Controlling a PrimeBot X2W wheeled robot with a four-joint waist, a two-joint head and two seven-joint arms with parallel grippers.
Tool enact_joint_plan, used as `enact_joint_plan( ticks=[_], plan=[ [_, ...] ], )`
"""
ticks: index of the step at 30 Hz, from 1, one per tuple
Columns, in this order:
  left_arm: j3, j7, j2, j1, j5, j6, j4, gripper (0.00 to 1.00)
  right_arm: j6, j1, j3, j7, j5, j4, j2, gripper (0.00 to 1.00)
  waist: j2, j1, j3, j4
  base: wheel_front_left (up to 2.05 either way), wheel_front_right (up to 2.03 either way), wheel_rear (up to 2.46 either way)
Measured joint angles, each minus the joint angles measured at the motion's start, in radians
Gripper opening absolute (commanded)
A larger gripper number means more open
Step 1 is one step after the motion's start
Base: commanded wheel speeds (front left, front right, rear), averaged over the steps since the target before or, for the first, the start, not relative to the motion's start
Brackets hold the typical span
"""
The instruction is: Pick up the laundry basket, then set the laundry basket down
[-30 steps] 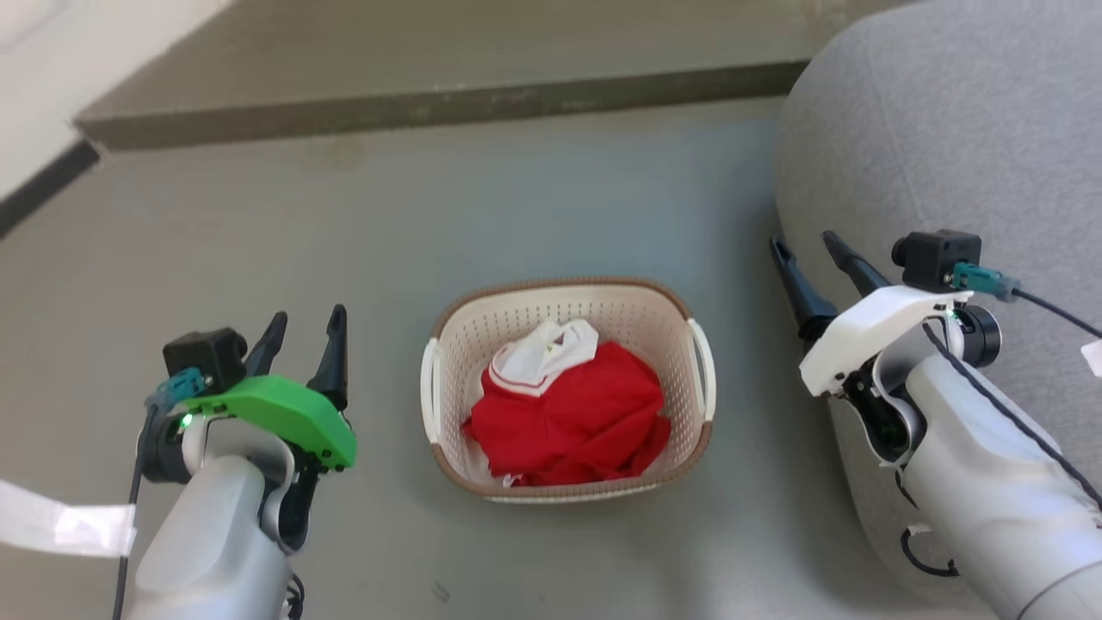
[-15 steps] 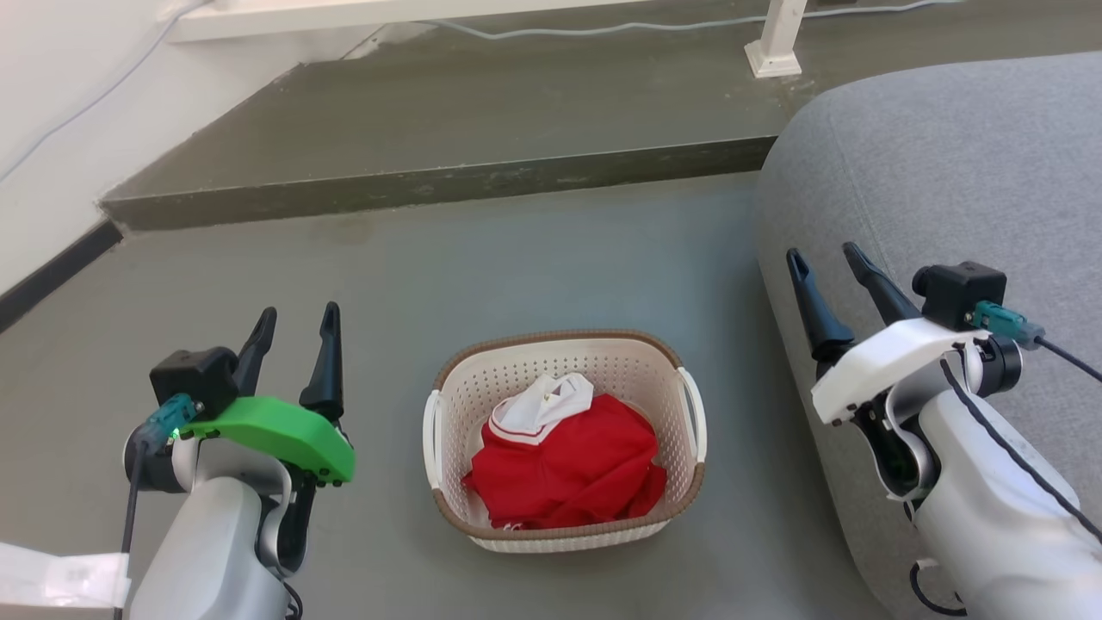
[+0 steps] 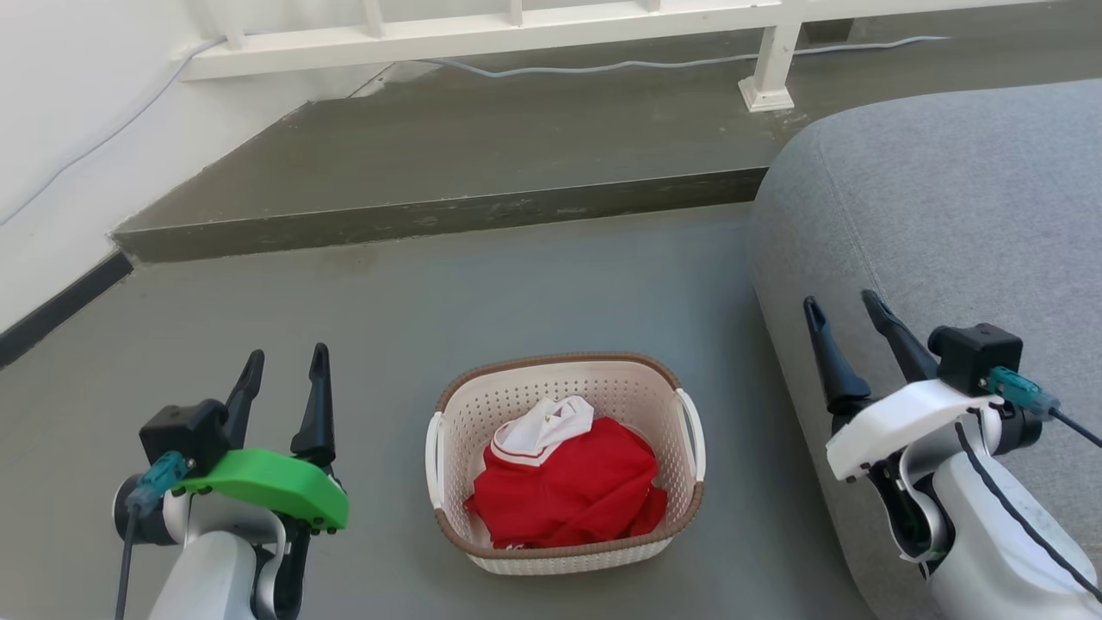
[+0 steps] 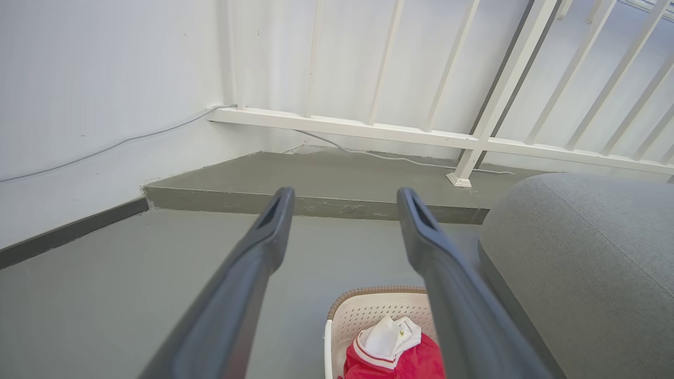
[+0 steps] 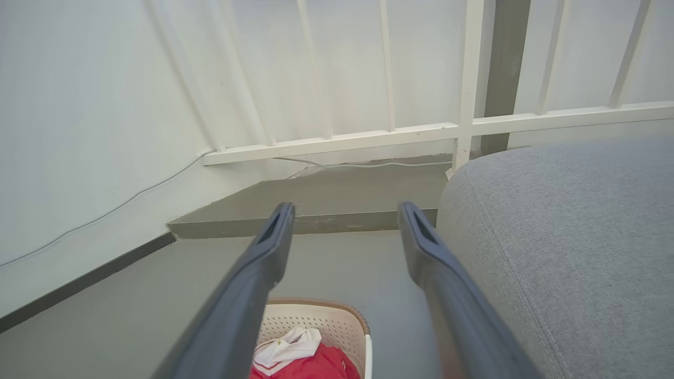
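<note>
**Basket on the floor, both grippers spread and empty**

We counted one laundry basket (image 3: 516, 405). It stood upright on the grey floor (image 3: 430, 301), between the two arms and near the grey sofa (image 3: 930, 215) to its right. It touched neither gripper.

We counted two grippers and four dark fingers (image 4: 253, 273). The left gripper (image 3: 288, 353), under a green cover, was held to the left of the basket and apart from it. Its two fingers were spread with a clear gap and held nothing. The right gripper (image 3: 839, 299), under a white cover, was seen against the sofa's front edge. Its two fingers were likewise spread and held nothing.

The basket was cream-white and rounded-rectangular, with perforated walls. It had one brown woven-look rim (image 3: 568, 546) and two white loop handles (image 3: 433, 456), one on each short side.

Inside lay one bunched red garment (image 3: 572, 482), with a white collar edged in a red stripe turned up on top. It covered most of the bottom and sat below the rim. We could not tell whether anything lay beneath it.

Behind the basket we noted one raised step (image 3: 482, 146). On it stood one white railing (image 3: 516, 30), and one pale cable (image 3: 603, 65) ran along the railing's base.
</note>
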Motion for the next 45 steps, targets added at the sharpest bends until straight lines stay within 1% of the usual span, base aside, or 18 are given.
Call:
enact_joint_plan(
  ticks=[2,13,19,28,35,44,45],
  plan=[
    [0.009,0.000,-0.001,0.011,0.008,0.000,-0.016,1.00,-0.006,0.014,-0.012,0.000,-0.007,-0.020,0.001,1.00,0.0000,0.0000,-0.001,-0.001,0.00,0.00,0.00],
    [0.027,0.000,-0.007,0.067,0.044,0.000,-0.073,1.00,-0.006,0.083,-0.049,0.000,-0.048,-0.078,0.010,1.00,0.0000,0.0000,-0.006,-0.003,0.00,0.00,0.00],
    [0.031,0.000,-0.018,0.090,0.070,0.000,-0.093,1.00,-0.006,0.108,-0.064,0.000,-0.058,-0.095,0.013,1.00,0.0000,0.0000,-0.008,-0.004,0.00,0.00,0.00],
    [0.037,0.000,-0.023,0.105,0.078,-0.002,-0.116,1.00,-0.004,0.132,-0.082,0.000,-0.087,-0.113,0.019,1.00,0.0000,0.0000,0.002,-0.003,0.00,0.00,0.00],
    [0.044,0.000,-0.025,0.119,0.089,-0.009,-0.123,1.00,0.006,0.133,-0.097,0.000,-0.100,-0.123,0.037,1.00,0.0000,0.0000,0.008,-0.003,0.00,0.00,0.00],
    [0.049,0.000,-0.026,0.120,0.094,-0.016,-0.122,1.00,0.020,0.150,-0.109,0.000,-0.110,-0.127,0.044,1.00,0.0000,0.0000,0.011,-0.003,0.00,0.00,0.00],
    [0.049,0.000,-0.026,0.120,0.093,-0.018,-0.119,0.00,0.020,0.151,-0.110,0.000,-0.111,-0.127,0.045,0.00,0.0000,0.0000,0.011,-0.003,0.00,0.00,0.00]
  ],
)
